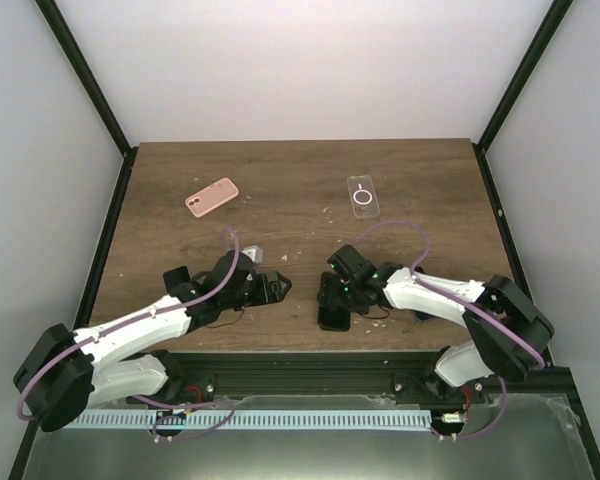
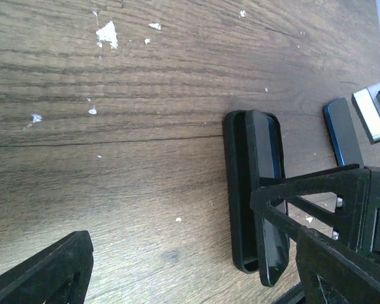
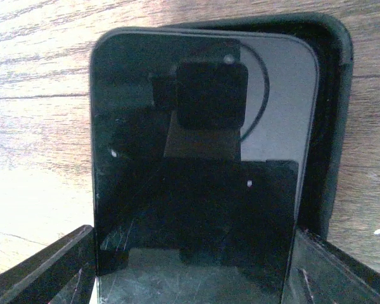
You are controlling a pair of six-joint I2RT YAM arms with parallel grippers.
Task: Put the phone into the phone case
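Wood-grain table, black phone case at 6 o'clock, phone tilted partly into it, right gripper open around phone's sides, left gripper at its 9 o'clock, spread wide, empty.

table: matt grained wood | phone: glossy glass | phone case: matt black plastic

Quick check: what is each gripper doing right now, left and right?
Left gripper: open, holding nothing.
Right gripper: open around the phone, which sits partly in the black case.
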